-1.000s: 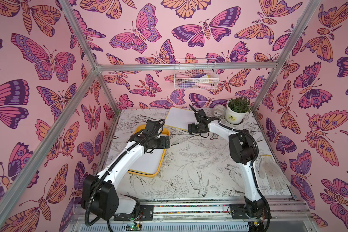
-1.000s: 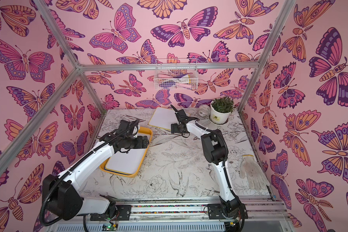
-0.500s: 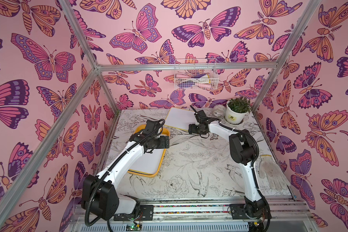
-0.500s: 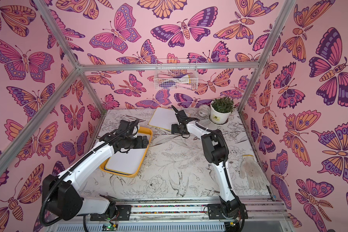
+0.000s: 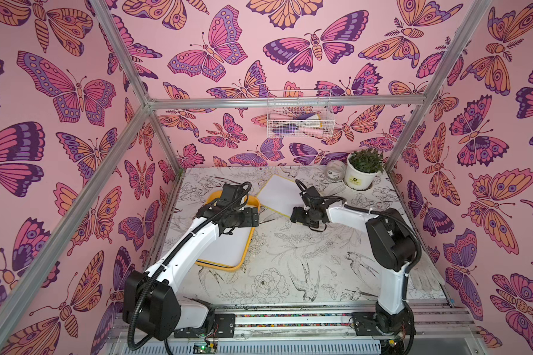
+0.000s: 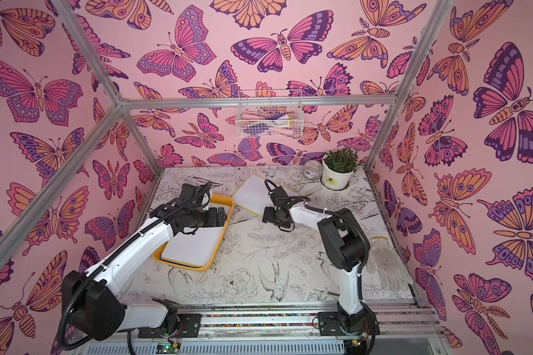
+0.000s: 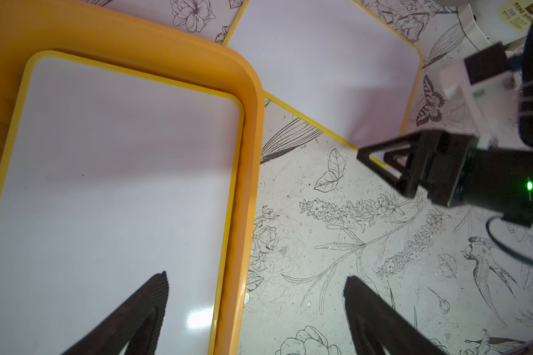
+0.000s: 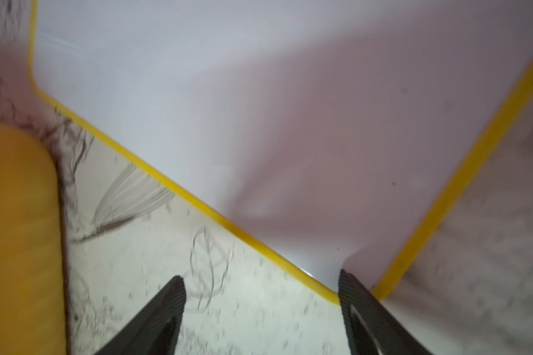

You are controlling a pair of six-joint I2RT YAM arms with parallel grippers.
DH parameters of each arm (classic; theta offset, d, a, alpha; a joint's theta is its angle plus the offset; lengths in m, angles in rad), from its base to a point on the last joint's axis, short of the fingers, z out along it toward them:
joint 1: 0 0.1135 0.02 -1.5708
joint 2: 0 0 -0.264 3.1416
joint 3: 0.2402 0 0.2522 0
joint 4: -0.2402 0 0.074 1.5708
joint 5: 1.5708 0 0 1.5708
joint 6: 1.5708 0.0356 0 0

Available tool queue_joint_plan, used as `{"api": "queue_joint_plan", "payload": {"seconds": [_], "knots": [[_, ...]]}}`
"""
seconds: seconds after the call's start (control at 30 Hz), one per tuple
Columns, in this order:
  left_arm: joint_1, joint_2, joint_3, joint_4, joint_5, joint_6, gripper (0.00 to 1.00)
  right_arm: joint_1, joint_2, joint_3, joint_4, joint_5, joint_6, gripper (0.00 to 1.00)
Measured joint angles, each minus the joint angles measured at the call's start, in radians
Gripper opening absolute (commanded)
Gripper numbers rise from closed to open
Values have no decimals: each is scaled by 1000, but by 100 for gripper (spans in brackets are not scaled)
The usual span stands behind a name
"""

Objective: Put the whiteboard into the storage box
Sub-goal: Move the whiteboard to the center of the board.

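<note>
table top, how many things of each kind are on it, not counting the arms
whiteboards: 2 (one in the box, one flat on the table)
storage box: 1
potted plant: 1
clear tape roll, as far as the view tells: 1
work glove: 1
total: 6

Storage box point(image 5: 228, 266) in shot in both top views: a shallow yellow-orange tray, rounded corners, low rim, sitting flat. Inside it lies the first whiteboard point(image 5: 228, 246), face up, glossy white with a thin yellow border, nearly filling the floor, its edges square to the rim. The second whiteboard point(image 5: 279, 195) has the same white face and yellow trim. It lies flat outside the box, off its far right corner and turned at an angle to it. Its nearest corner meets the box rim; touching or tucked under, hard to call.
</note>
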Motion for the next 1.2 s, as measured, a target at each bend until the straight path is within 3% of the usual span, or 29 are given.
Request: {"api": "queue_joint_plan", "payload": {"seconds": [0.17,0.3,0.47,0.67,0.97,1.2], "knots": [[22,0,0,0,0,-4,92,207,-128,-189,112,20,159,80],[26,0,-4,1,2,-16,91,245,-176,-200,78,50,176,84],[-2,3,-26,-1,4,-64,91,151,-334,-180,3,154,88,91],[-146,30,-5,-18,-26,-156,93,-6,-502,-230,55,238,-16,99],[-313,241,100,-31,-122,-390,96,-150,-354,-232,85,198,-148,100],[-359,450,199,-25,-158,-545,98,-226,-253,-205,120,97,-190,100]]}}
